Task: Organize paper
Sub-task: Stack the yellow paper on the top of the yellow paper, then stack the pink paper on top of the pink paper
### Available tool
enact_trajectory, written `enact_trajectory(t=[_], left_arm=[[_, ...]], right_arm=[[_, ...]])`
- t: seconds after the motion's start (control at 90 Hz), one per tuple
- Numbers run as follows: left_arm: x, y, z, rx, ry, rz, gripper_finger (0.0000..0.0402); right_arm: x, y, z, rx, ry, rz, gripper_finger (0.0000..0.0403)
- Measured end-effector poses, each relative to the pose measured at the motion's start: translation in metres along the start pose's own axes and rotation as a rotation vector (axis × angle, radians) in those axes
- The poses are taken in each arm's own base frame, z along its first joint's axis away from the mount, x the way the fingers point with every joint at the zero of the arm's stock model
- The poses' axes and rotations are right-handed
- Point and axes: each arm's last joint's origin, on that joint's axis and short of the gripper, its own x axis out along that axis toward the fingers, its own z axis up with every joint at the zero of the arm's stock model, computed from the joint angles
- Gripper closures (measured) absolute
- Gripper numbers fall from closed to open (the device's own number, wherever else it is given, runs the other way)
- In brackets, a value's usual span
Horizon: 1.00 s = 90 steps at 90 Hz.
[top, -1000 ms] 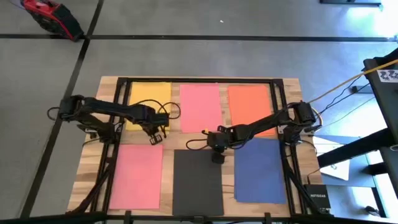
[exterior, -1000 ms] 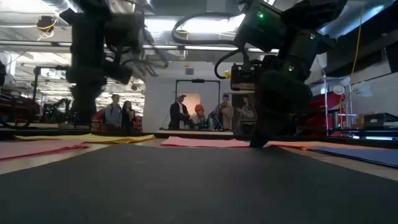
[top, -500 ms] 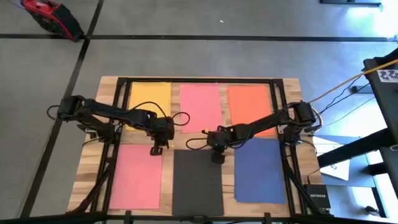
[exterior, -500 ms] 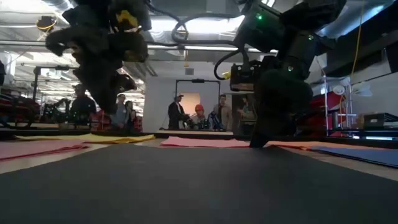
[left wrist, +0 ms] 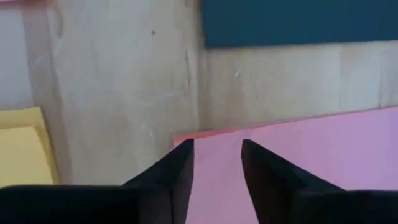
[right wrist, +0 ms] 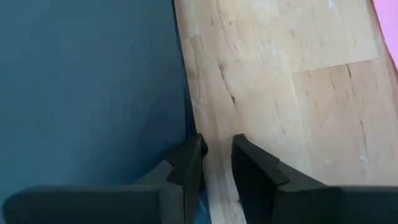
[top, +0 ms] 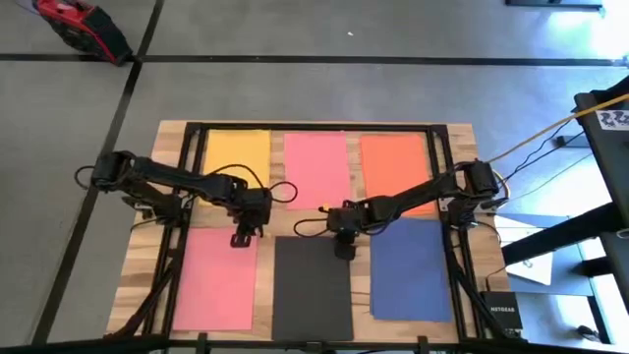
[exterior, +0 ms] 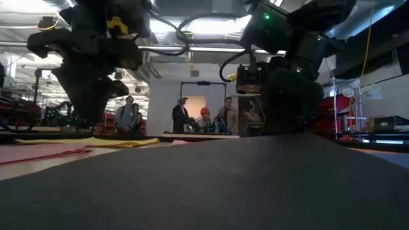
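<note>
Six sheets of paper lie on the wooden bench (top: 462,221) in two rows: yellow sheet (top: 234,155), pink sheet (top: 316,169) and orange sheet (top: 397,171) at the far side; a second pink sheet (top: 213,280), black sheet (top: 313,290), its far edge raised, and dark blue sheet (top: 411,269) at the near side. The left pincer (top: 241,239) hangs over the near pink sheet's far right corner, fingers parted. The right pincer (top: 342,252) sits at the black sheet's far right corner, its fingers (right wrist: 186,163) narrowly apart astride the sheet's edge.

Matt, smooth paper (top: 317,169) sheets lie on a pale, grainy wood tabletop (right wrist: 292,93), under matt black arms.
</note>
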Motion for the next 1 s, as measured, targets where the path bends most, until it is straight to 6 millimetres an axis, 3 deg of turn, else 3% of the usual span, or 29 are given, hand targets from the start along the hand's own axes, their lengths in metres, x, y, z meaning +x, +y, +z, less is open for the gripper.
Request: enact_trajectory(t=[0.3,0.678,1.0], left_arm=[[0.008,0.005,0.0,-0.018,0.035,0.006,0.0253],[0.021,0.007,-0.014,-0.023,0.074,0.011,0.0252],[0.024,0.008,-0.014,0.005,0.045,0.031,0.0252]], right_arm=[[-0.009,0.002,0.007,-0.027,0.003,-0.013,0.0323],[-0.021,0.006,0.02,-0.071,0.029,-0.042,0.0323],[-0.025,0.007,0.024,-0.092,0.026,-0.05,0.0323]])
